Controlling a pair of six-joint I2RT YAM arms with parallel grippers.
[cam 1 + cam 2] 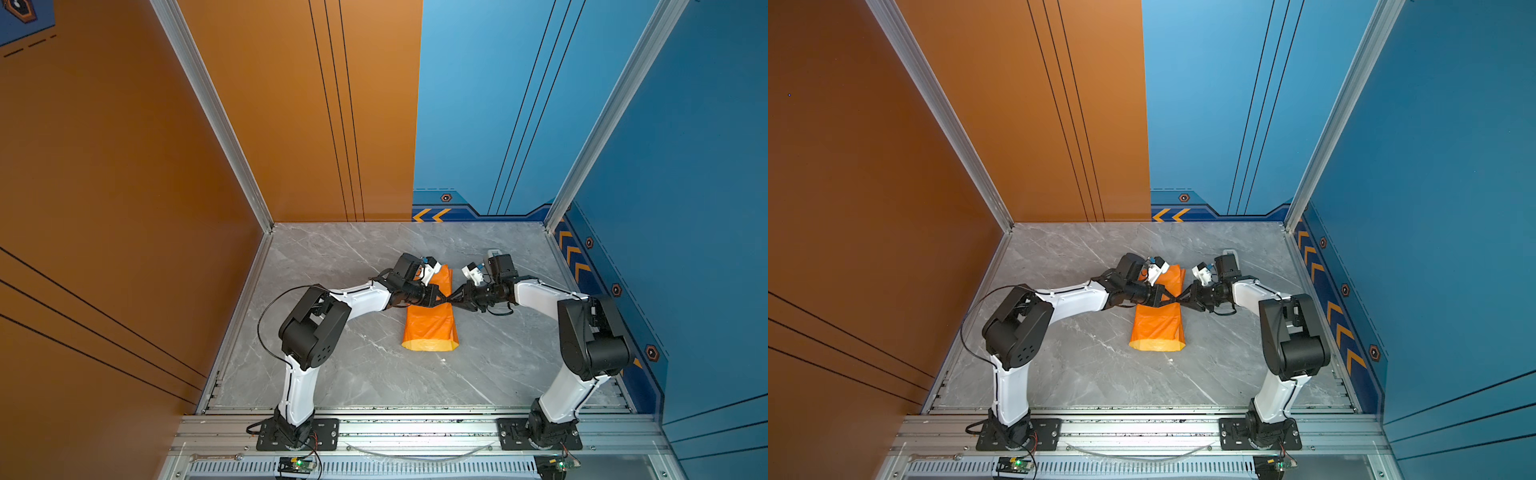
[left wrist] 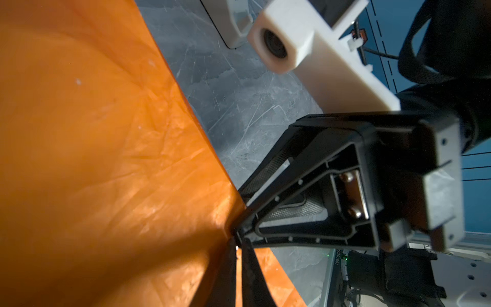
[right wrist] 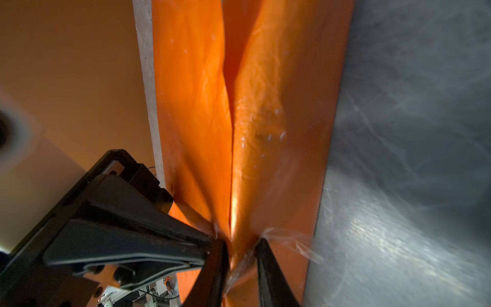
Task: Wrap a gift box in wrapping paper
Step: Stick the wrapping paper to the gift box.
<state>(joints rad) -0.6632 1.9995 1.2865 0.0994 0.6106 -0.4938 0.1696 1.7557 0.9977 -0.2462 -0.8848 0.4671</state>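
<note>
Wrapping paper is lying as an orange tube at the centre of the grey marble worktop. Its long axis is running from 12 to 6 o'clock. The open 6 o'clock end is showing pale yellow lining; contents hidden. An orange wall and a blue wall are enclosing the worktop. Left gripper and right gripper are meeting tip to tip, only the left pinching the paper's raised ridge.

Orange wrapping paper tube on grey surface.
L gripper & R gripper: fingers tip-to-tip over its mid ridge, only L pinching it; pale yellow rim at near end.
</note>
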